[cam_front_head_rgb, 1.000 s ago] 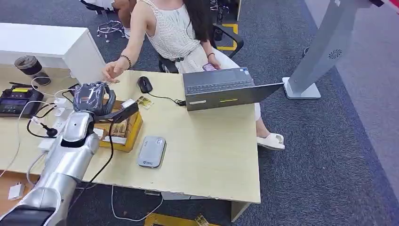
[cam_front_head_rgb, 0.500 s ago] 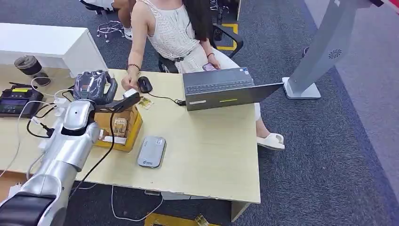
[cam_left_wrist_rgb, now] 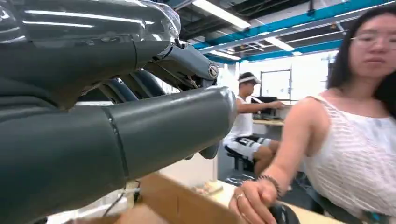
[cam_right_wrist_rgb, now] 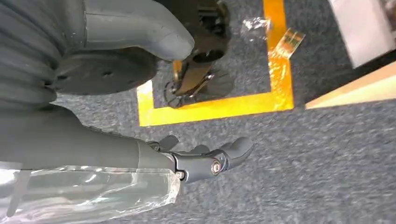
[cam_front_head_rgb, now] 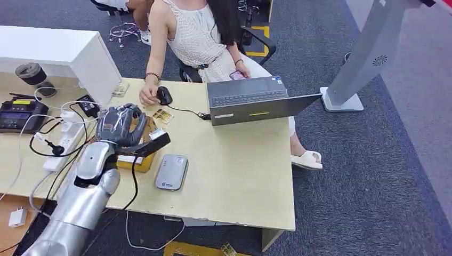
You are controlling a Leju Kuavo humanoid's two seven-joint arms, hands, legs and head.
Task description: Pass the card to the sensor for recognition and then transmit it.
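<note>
Over the pale wooden desk (cam_front_head_rgb: 234, 160), my left hand (cam_front_head_rgb: 121, 126) has pulled back from the person toward the grey rounded card sensor (cam_front_head_rgb: 172, 171). It holds no card, so recognition does not look close. My right hand (cam_right_wrist_rgb: 205, 161) hangs slack and holds nothing.

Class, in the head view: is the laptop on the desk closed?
No. The laptop is open, with its keyboard showing.

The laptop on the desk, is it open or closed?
Open. The laptop stands by the desk's far edge: its keyboard faces up, and the lid is raised.
</note>
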